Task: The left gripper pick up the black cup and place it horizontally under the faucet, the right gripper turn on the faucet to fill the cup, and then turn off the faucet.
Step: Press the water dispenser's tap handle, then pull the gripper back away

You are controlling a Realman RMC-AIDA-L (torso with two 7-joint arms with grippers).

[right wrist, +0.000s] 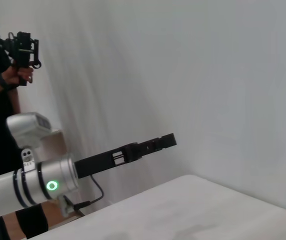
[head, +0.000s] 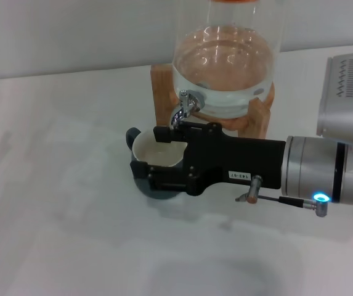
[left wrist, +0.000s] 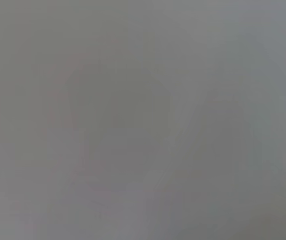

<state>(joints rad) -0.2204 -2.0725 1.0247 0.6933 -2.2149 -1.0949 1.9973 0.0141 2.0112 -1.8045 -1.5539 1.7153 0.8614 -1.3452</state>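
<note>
The black cup (head: 140, 184) stands upright on the white table, cream inside showing, right below the chrome faucet (head: 186, 103) of the glass dispenser (head: 225, 68). My right gripper (head: 153, 154) reaches in from the right above the cup. It is open: one finger's tip lies next to the faucet's spout and the other finger crosses the cup's near side. My left gripper (right wrist: 155, 144) shows only in the right wrist view, held up in the air away from the table. The left wrist view is a blank grey blur.
The dispenser sits on a wooden stand (head: 161, 86) at the back of the table. A grey ribbed box (head: 348, 92) at the right is part of my right arm. A person in black (right wrist: 3, 85) holds a device behind the left arm.
</note>
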